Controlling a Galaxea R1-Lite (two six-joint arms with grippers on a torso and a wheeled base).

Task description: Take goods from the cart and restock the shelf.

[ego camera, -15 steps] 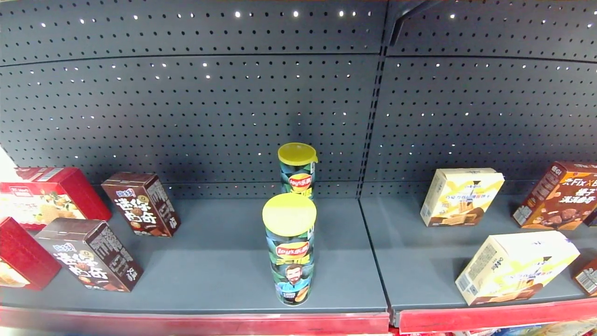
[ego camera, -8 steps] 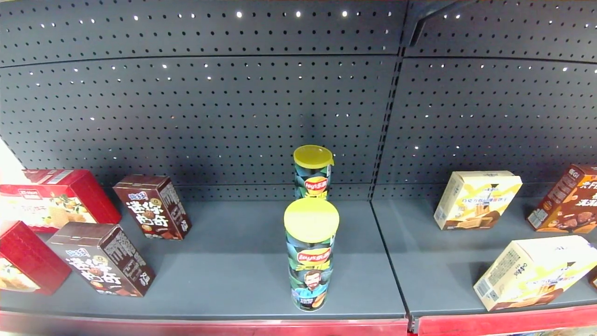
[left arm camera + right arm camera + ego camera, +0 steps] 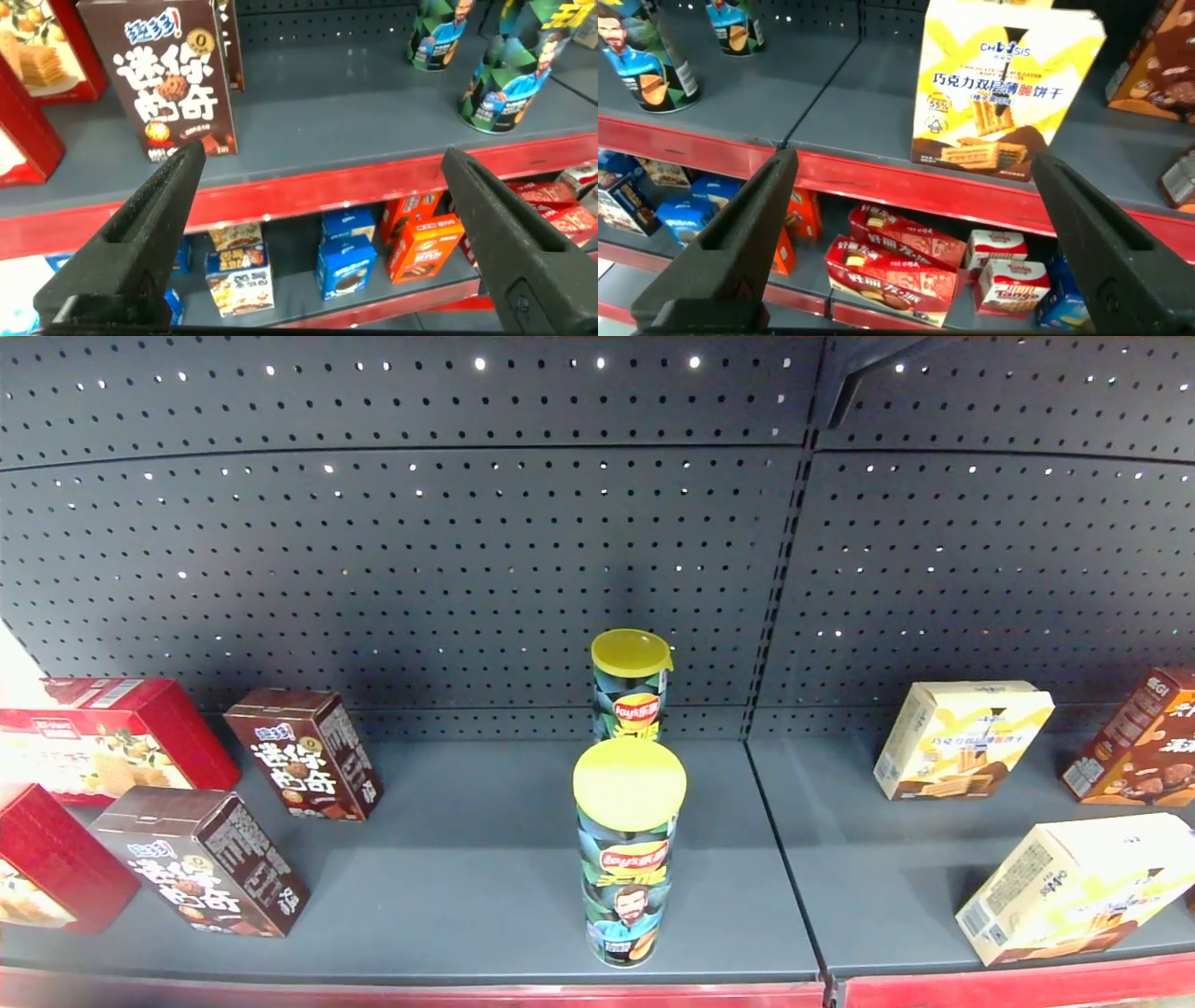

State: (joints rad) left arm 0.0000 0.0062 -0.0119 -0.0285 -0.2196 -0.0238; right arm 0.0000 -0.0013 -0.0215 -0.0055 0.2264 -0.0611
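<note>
Two chip cans with yellow lids stand one behind the other on the grey shelf (image 3: 467,868): the front can (image 3: 627,854) near the edge, the rear can (image 3: 631,686) at the back panel. My left gripper (image 3: 322,154) hangs open and empty in front of the shelf's red edge, level with a brown cookie box (image 3: 168,79), with the front can (image 3: 505,70) off to one side. My right gripper (image 3: 915,161) is also open and empty, facing a cream wafer box (image 3: 1004,84) on the neighbouring shelf bay.
Two brown boxes (image 3: 201,859) and red boxes (image 3: 103,737) stand at the shelf's left. Cream boxes (image 3: 1074,887) and an orange-brown box (image 3: 1139,737) fill the right bay. A lower shelf holds blue and orange boxes (image 3: 346,261) and red packs (image 3: 896,266). Bare shelf lies beside the cans.
The whole head picture has slid right and slightly down, so the camera has moved. The goods on the shelf keep their places.
</note>
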